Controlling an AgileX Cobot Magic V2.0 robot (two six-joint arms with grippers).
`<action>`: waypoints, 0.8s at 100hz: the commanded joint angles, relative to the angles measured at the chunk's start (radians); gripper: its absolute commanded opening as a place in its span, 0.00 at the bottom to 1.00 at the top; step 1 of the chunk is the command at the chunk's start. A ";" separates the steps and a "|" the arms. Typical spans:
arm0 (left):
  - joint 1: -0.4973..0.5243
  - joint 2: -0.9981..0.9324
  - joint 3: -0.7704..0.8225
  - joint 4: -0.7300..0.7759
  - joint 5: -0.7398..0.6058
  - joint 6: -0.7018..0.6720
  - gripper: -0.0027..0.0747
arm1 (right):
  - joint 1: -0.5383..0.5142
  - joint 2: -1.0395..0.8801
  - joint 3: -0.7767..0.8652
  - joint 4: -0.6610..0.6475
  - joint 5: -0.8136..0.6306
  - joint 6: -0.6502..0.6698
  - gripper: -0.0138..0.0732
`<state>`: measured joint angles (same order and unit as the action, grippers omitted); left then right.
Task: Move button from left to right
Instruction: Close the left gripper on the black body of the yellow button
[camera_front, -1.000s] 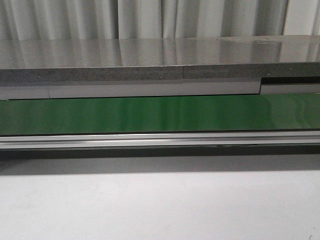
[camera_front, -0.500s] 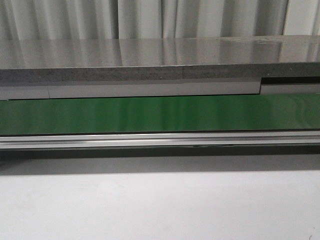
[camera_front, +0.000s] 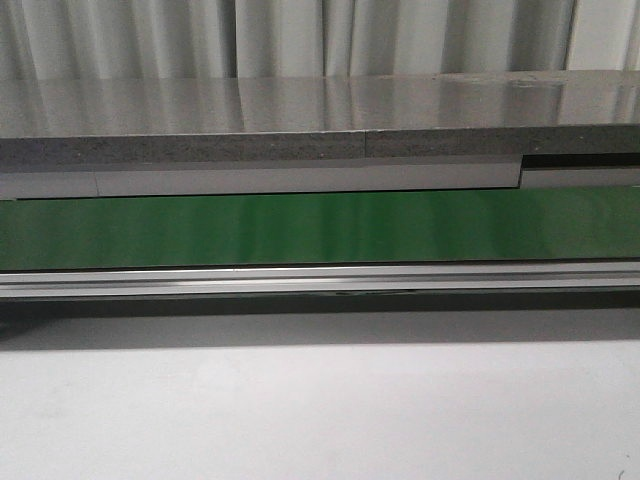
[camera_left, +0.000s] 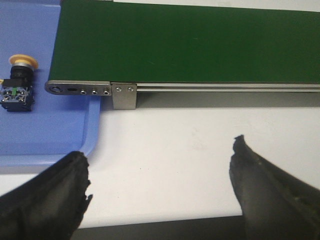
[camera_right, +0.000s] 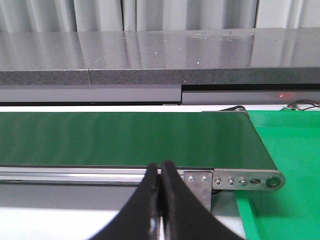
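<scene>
Only the left wrist view shows the button (camera_left: 17, 85), lying on a blue tray (camera_left: 50, 135) at nine o'clock of the green belt (camera_left: 190, 45); left gripper (camera_left: 160, 170) gapes apart, right gripper (camera_right: 161, 172) is pressed together, empty.

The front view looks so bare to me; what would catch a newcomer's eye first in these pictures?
The long green belt stretching across the whole front view stands out first. In the left wrist view, a small button with a yellow-orange cap lies on a blue tray beside the belt's end, with the left gripper spread wide open. In the right wrist view, the right gripper has its fingers pressed together before the belt's other end.
</scene>
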<state>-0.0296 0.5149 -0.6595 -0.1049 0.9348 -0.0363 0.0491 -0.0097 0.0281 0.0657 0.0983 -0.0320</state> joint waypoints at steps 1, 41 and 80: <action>0.000 0.023 -0.049 -0.004 -0.054 -0.021 0.75 | -0.007 -0.021 -0.015 -0.008 -0.081 0.001 0.08; 0.138 0.351 -0.230 0.141 -0.074 -0.077 0.75 | -0.007 -0.021 -0.015 -0.008 -0.081 0.001 0.08; 0.358 0.853 -0.463 0.142 -0.181 -0.052 0.75 | -0.007 -0.021 -0.015 -0.008 -0.081 0.001 0.08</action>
<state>0.2983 1.2983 -1.0474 0.0342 0.8163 -0.0954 0.0491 -0.0097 0.0281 0.0657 0.0983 -0.0320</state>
